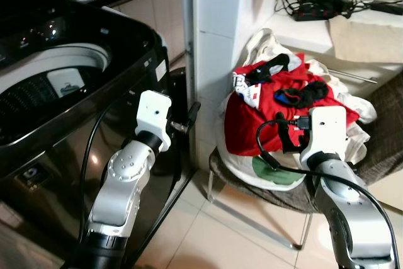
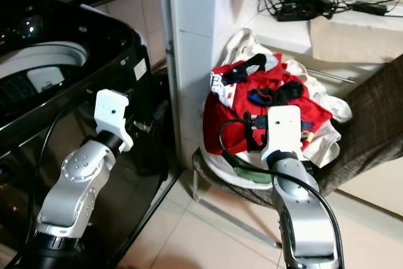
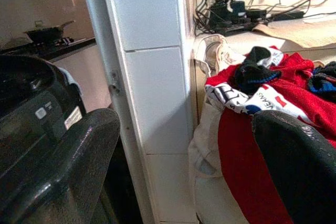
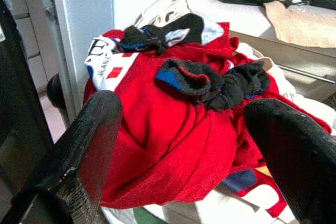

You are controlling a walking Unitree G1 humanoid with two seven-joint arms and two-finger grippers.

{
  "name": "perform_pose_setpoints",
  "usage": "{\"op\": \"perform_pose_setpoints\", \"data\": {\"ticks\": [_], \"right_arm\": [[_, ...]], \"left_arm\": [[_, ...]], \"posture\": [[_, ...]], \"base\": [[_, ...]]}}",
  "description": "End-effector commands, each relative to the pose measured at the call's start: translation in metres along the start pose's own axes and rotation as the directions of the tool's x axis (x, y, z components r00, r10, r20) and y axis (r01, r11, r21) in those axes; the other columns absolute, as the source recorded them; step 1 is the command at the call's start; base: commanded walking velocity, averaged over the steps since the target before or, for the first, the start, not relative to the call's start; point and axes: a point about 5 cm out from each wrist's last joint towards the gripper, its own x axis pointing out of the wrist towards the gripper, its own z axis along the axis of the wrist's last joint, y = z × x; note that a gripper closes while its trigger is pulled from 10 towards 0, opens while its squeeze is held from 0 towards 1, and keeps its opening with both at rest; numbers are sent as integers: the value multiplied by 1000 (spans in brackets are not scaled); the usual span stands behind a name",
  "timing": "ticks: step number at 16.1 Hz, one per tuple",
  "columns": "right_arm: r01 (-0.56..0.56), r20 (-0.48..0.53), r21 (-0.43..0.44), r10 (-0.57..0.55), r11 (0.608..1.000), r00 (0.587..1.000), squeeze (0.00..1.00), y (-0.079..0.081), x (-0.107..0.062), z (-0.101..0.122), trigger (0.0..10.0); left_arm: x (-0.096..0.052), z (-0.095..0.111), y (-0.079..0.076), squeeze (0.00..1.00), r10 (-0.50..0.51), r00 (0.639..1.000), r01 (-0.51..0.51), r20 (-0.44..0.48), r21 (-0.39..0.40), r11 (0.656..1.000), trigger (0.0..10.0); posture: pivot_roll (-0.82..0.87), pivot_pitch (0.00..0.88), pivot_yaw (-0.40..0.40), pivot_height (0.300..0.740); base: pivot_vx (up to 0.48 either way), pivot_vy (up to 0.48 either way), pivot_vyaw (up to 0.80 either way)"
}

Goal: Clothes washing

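Your right gripper (image 4: 184, 145) is spread wide, facing the red shirt (image 4: 173, 135) to grab it; left gripper (image 3: 184, 166) also released, idling beside the washer (image 1: 56, 92).

White pillar (image 1: 211, 61) blocks between washer (image 1: 75, 92) and clothes pile (image 1: 283, 102) — pile's top open.

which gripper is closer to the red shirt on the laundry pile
Right. The right gripper, open, points straight at the red shirt; the left gripper, open, hangs beside the dark washing machine.
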Motion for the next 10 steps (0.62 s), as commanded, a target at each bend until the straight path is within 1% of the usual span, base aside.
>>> {"op": "perform_pose_setpoints", "data": {"ticks": [1, 4, 10], "right_arm": [[7, 18, -8, -7, 1000, 1000, 0, -1, 1, 3, 10000], [2, 18, -6, -2, 1000, 1000, 0, -1, 0, 3, 10000], [-47, 30, -46, 48, 998, 998, 0, 5, 3, 4, 10000]], "left_arm": [[0, 5, 3, 0, 7, 1000, -7, 18, 6, 1000, 10000], [-1, 3, 6, 0, 23, 1000, -23, 10, 1, 1000, 10000], [-7, -1, 14, 0, 60, 998, -60, -9, -4, 998, 10000]], "posture": [[-91, 0, 27, 740], [-90, 0, 28, 740], [-82, 0, 16, 740]], "base": [[412, 0, 0], [423, 0, 0], [424, 0, 0]]}}
